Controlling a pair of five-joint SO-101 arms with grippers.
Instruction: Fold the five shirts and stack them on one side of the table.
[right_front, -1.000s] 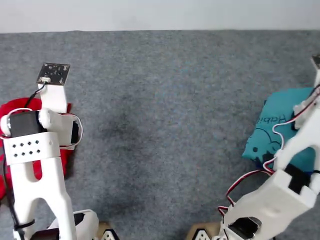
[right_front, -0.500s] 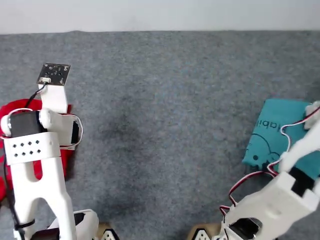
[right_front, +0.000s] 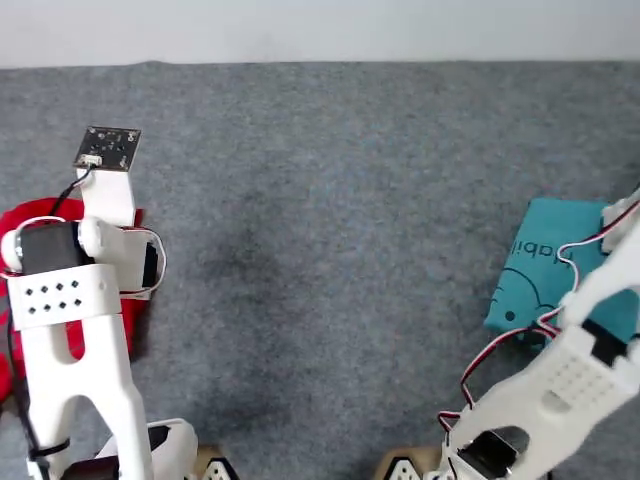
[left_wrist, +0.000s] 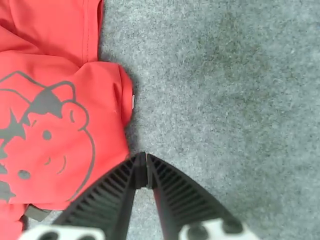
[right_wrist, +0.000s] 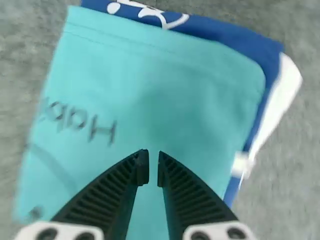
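Nearest my left wrist camera, the left gripper (left_wrist: 146, 167) is pinched tight, its ribbed black fingers meeting at the tips with nothing between them, over bare grey desk (left_wrist: 235, 90). The red shirt (left_wrist: 50, 115) lies just beside those tips, off to one side, a rounded fold edge closest. It is soft knit with a dark cartoon face printed on it, and it looks loosely laid rather than squared. The right gripper (right_wrist: 149, 165) is all but closed, a thin slit at the tips, empty, above the teal shirt (right_wrist: 150, 90). That shirt is a flat, neat rectangle with grey lettering, topping a blue shirt (right_wrist: 250, 42) and a white layer (right_wrist: 290, 80). In the high view red sits under the left arm (right_front: 70, 330) at the desk's left edge, well apart from the teal stack at the right edge. I judge the left arm should take red. The desk surface looks felt-like.
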